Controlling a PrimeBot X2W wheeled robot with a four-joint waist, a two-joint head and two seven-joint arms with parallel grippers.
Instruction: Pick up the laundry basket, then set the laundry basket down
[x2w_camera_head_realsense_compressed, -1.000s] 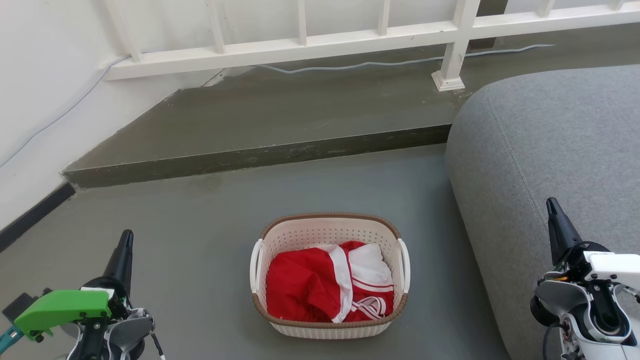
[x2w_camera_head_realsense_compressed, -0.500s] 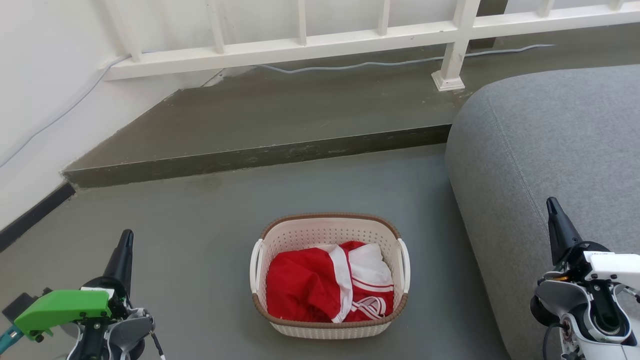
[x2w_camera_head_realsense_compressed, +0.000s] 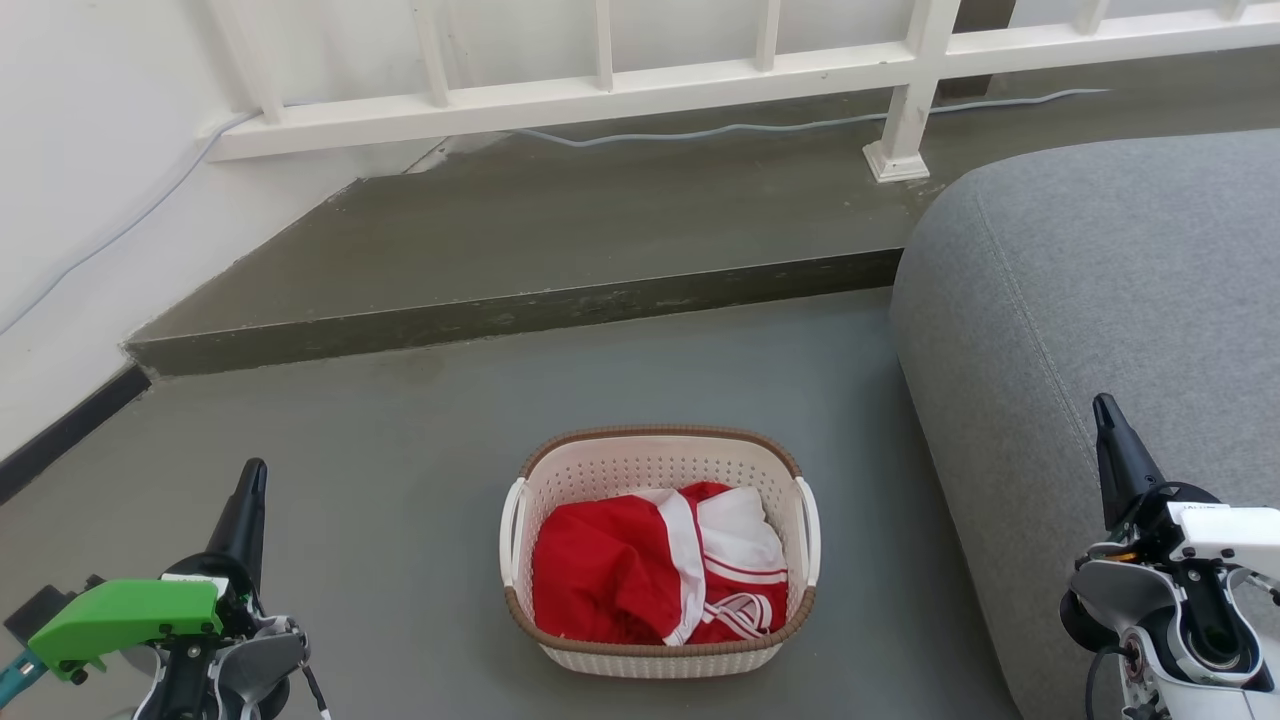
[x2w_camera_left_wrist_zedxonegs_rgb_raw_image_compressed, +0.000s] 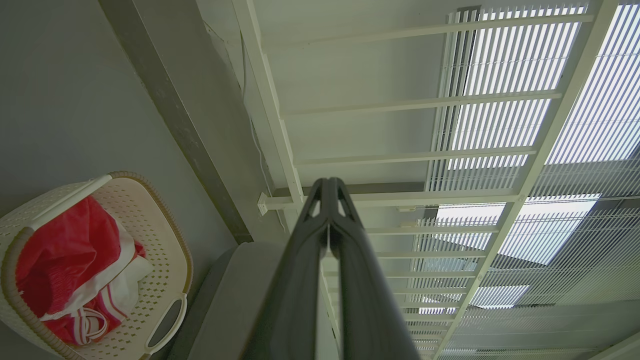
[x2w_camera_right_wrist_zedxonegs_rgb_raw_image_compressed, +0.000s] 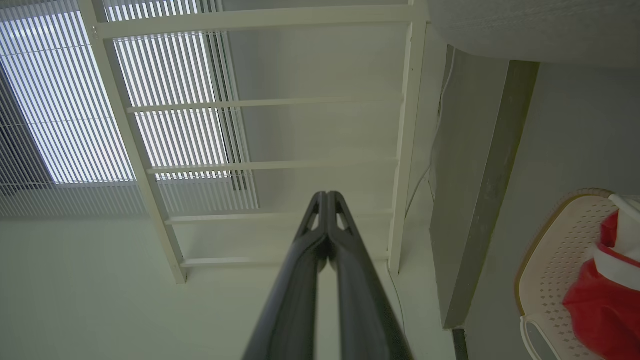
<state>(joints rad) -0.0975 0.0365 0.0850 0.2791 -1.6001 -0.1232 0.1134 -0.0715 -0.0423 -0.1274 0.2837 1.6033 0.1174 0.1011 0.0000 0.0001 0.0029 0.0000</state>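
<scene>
Flanking the laundry basket (x2w_camera_head_realsense_compressed: 640, 468) on the grey floor (x2w_camera_head_realsense_compressed: 400, 440), left gripper (x2w_camera_head_realsense_compressed: 254, 472) and right gripper (x2w_camera_head_realsense_compressed: 1104, 410) hang closed.

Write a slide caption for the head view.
The laundry basket, holding red-and-white clothing, rests on the floor between the shut left gripper and shut right gripper, beside a grey sofa.

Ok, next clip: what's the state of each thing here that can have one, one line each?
laundry basket: upright on the floor, not held, clothing inside.
red and white garment: crumpled, lying in the basket.
left gripper: shut, empty, apart from the basket.
right gripper: shut, empty, apart from the basket.
</scene>
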